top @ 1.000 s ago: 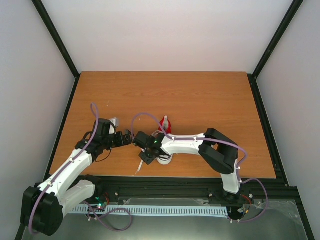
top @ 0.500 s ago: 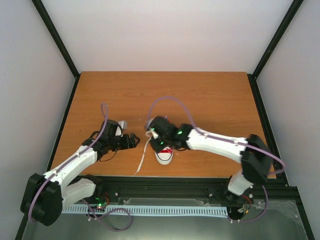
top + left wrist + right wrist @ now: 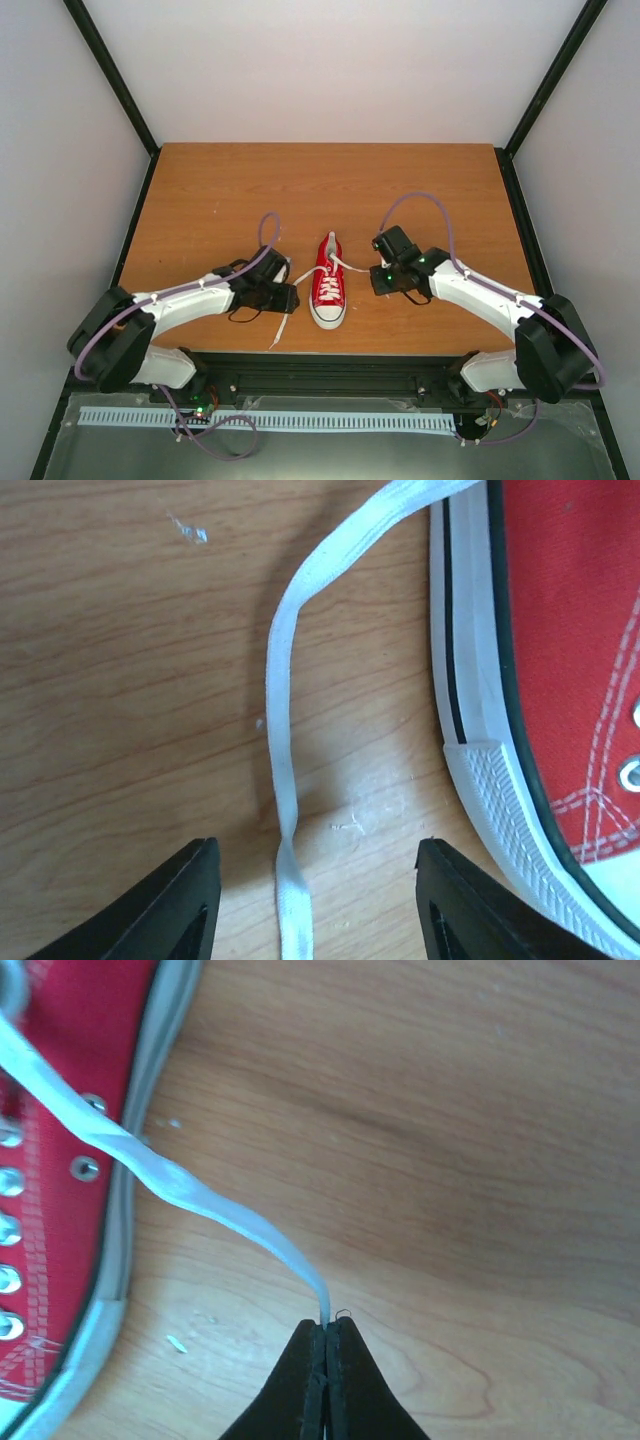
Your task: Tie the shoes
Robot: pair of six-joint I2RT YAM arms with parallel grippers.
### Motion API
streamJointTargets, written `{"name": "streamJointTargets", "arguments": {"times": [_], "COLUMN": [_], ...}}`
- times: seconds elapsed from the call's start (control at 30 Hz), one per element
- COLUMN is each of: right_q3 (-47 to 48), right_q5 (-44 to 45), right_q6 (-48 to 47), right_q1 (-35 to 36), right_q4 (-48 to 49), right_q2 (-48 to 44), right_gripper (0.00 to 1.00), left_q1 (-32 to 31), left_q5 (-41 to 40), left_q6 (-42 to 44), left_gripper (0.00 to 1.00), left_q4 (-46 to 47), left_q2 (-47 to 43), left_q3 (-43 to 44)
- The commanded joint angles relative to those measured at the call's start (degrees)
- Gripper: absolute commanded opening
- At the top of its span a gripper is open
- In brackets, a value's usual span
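Observation:
The red shoe (image 3: 327, 285) with its white toe cap lies in the table's front middle, toe toward the arms. My left gripper (image 3: 287, 297) is just left of it, low over the table. Its jaws stand open on either side of the left white lace (image 3: 283, 780), which lies flat on the wood without touching either finger (image 3: 175, 905). The shoe's sole (image 3: 480, 770) is close to the right finger. My right gripper (image 3: 328, 1328) is shut on the end of the right lace (image 3: 215, 1208), which runs from the shoe's eyelets (image 3: 60, 1090) out to the right gripper (image 3: 379, 278).
The left lace trails toward the table's front edge (image 3: 272, 343). Black frame posts and white walls enclose the wooden table (image 3: 330, 190). A black rail runs along the near edge below the arms.
The right arm swung from over the shoe out to its right, drawing the right lace with it. The left arm moved right to the left lace, and its jaws have narrowed.

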Motion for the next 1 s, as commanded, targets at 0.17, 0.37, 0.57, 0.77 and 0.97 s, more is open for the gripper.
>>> {"name": "streamJointTargets", "arguments": {"times": [0.17, 0.37, 0.57, 0.77, 0.97], "right_q3": [-3.0, -6.2, -9.5, -10.0, -6.6], "right_q5": [3.1, 4.3, 2.3, 3.4, -13.3], "right_q6": [3.8, 4.7, 7.6, 6.9, -1.6], "right_q1": [-1.9, -5.4, -7.2, -8.7, -8.7], "right_q4": [2.3, 4.5, 6.7, 6.6, 13.1], "right_q2": [-1.2, -2.2, -3.0, -6.6, -13.5], "right_gripper": [0.03, 0.03, 0.03, 0.22, 0.77], "left_q1": [-5.2, -5.9, -5.9, -5.2, 0.4], "left_q5": [-11.3, -12.6, -21.7, -23.3, -3.8], "left_q6": [-1.7, -1.2, -2.5, 2.0, 5.7], "left_gripper": [0.5, 0.35, 0.04, 0.01, 0.01], "left_q4": [-5.9, -2.3, -2.6, -0.6, -0.1], "left_q2": [6.1, 12.2, 10.2, 2.2, -0.2], "left_q3": [4.3, 4.6, 5.8, 10.8, 16.4]}}
